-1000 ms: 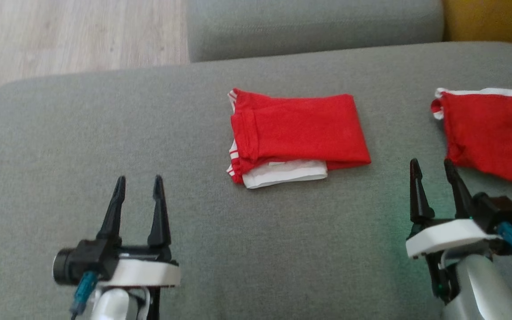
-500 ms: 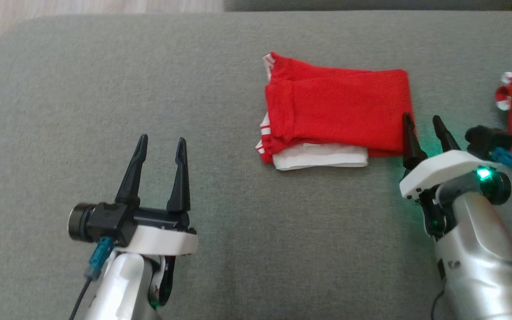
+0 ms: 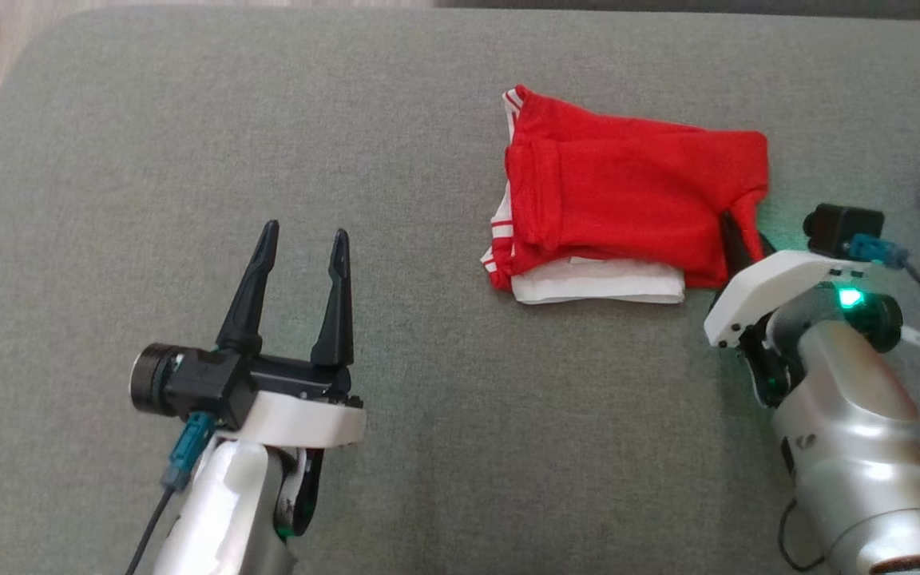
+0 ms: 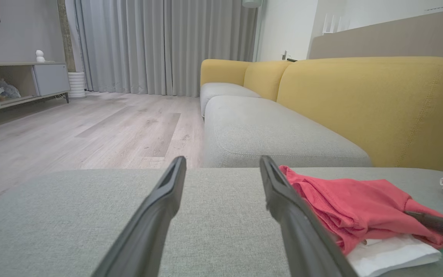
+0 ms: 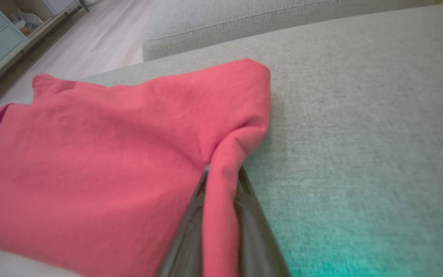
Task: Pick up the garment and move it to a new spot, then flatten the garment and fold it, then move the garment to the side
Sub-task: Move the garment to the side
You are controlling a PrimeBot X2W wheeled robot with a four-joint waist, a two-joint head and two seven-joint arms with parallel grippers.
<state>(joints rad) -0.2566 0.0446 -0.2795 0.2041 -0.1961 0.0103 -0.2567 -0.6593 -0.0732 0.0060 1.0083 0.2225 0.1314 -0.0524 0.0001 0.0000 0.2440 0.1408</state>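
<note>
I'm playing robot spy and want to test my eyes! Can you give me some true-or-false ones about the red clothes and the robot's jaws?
1. The right jaws pinch a fold of the red garment. True.
2. The left jaws hold the garment too. False: they stand open to its left and do not touch it.
3. The whole garment hangs in the air. False: it lies on the grey cushion.
4. A white layer peeks out at the red garment's near edge. True.
</note>
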